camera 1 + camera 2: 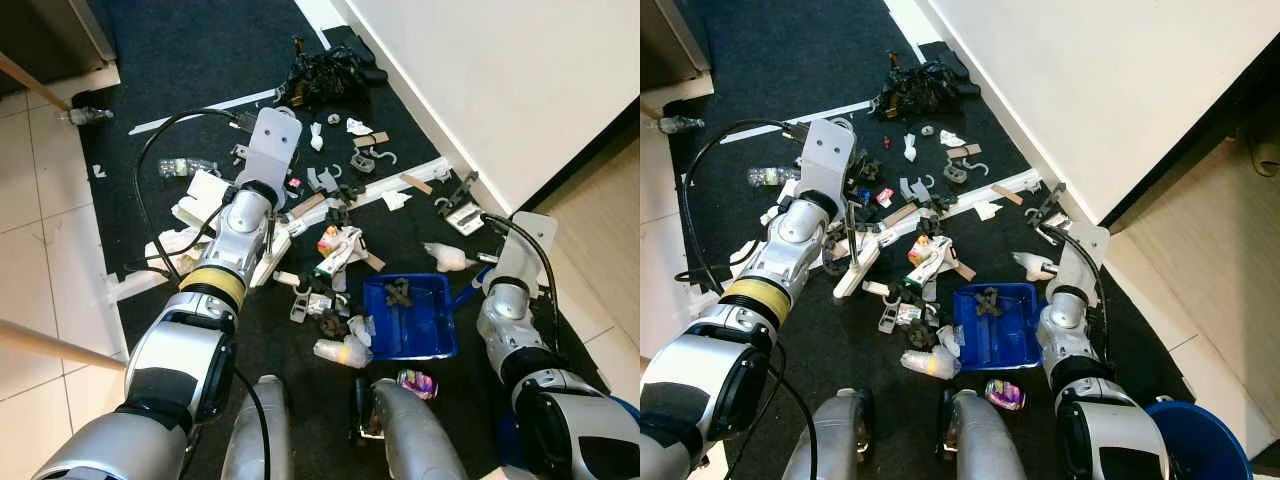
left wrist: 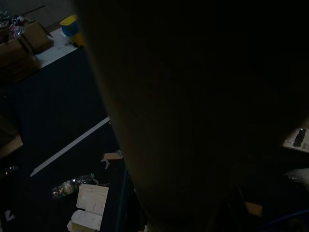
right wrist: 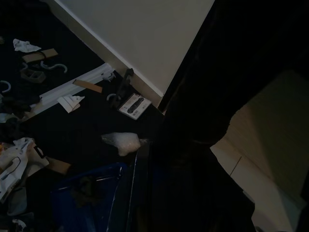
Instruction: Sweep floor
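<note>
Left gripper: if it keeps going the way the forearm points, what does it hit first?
Hedged, since depth is unclear and the left gripper sits hidden under its grey wrist plate: likely the small grey and white scraps on the dark carpet, then the black tangled pile by the white wall.

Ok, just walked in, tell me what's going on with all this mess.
The robot is sweeping litter off a dark carpet by a white wall. Its left arm reaches out over the scattered scraps, paper and plastic bits, while its right arm is beside the blue dustpan set on the carpet. The dustpan already holds a few dark scraps, but most of the litter is still spread out ahead, including a black tangle near the wall. A blue bucket stands at the robot's right.
</note>
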You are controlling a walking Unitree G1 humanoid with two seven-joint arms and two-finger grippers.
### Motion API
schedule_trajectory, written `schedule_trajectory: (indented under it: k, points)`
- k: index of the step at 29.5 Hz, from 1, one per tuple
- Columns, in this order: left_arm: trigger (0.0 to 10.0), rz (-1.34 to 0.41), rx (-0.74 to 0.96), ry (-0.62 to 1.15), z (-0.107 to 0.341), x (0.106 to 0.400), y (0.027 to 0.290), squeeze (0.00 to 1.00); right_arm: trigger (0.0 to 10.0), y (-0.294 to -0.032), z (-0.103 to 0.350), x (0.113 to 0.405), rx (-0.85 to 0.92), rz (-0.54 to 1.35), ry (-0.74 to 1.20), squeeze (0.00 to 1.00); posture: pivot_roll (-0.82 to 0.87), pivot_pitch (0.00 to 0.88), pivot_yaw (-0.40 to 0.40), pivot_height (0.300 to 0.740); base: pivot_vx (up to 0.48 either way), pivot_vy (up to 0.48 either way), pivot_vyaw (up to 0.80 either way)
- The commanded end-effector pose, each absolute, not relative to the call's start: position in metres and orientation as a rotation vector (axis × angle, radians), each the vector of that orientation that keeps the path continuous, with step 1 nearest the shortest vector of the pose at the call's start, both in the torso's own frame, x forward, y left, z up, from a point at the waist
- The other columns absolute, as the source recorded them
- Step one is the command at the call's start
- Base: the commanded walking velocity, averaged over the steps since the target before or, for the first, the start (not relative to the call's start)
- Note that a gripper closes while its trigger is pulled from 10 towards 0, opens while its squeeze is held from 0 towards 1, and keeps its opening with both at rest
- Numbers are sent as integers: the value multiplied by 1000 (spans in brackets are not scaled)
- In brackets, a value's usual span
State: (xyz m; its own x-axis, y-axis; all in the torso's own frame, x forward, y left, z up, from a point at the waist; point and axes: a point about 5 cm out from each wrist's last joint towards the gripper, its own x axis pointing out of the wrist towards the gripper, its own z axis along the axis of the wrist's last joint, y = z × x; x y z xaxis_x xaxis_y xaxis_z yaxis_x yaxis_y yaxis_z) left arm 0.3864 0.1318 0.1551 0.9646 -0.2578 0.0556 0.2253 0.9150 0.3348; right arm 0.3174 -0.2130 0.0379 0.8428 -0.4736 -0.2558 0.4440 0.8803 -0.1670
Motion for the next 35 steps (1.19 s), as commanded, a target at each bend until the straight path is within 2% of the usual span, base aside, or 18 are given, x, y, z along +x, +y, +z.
schedule_trajectory:
  k: [1,5,13,14,15,29,31,32,33,35]
  points:
    - [10000,-268,345,-134,160,386,129,0,10000,-218,6,293,-167,-477,475,0,87,189,-25,740,0,0,0]
    - [10000,-241,286,-103,156,386,134,0,10000,-228,9,292,-142,-500,462,0,84,182,-18,740,0,0,0]
    - [10000,-208,264,-85,152,384,142,0,10000,-230,11,294,-100,-512,448,0,87,171,-11,740,0,0,0]
    - [10000,-205,264,-82,151,384,143,0,10000,-229,11,294,-89,-500,444,827,87,171,-12,740,0,0,0]
    - [10000,-203,265,-81,150,384,143,0,10000,-228,11,295,-71,-494,444,1000,87,171,-12,740,0,0,0]
    - [10000,-193,262,-83,150,383,145,0,10000,-226,13,298,-65,-510,448,1000,87,143,-12,740,0,0,0]
    - [10000,-191,262,-85,150,383,146,0,10000,-226,15,299,-61,-515,445,973,86,140,-12,740,0,0,0]
    - [10000,-185,262,-88,151,383,147,0,10000,-225,17,302,-55,-517,435,275,80,128,-14,740,0,0,0]
    - [10000,-177,261,-94,152,383,148,0,10000,-225,21,305,-46,-522,417,0,78,124,-15,740,0,0,0]
    - [10000,-171,260,-99,152,383,149,0,10000,-225,26,309,-30,-528,394,0,74,112,-16,740,0,0,0]
